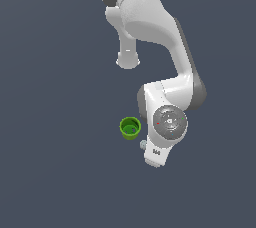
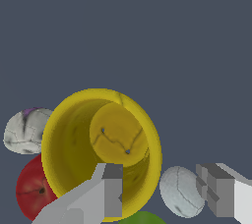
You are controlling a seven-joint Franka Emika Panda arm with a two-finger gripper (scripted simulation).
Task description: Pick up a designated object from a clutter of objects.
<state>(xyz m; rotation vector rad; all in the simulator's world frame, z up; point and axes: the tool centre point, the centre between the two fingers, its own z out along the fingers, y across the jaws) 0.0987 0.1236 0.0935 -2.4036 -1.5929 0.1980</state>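
No readable writing showed on anything. The arm (image 1: pixel 165 47) reached steeply down, its wrist directly over the clutter beside the green cup (image 1: pixel 130 128). The gripper (image 2: pixel 162 193) stood wide, empty, one finger (image 2: pixel 106 193) inside the yellow cup (image 2: pixel 74 144), whose rim lay between the fingers, a whitish ball (image 2: pixel 181 191) alongside.

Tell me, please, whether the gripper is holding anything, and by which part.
Nothing is held. The gripper is open, one finger inside the yellow cup, the other outside its rim.
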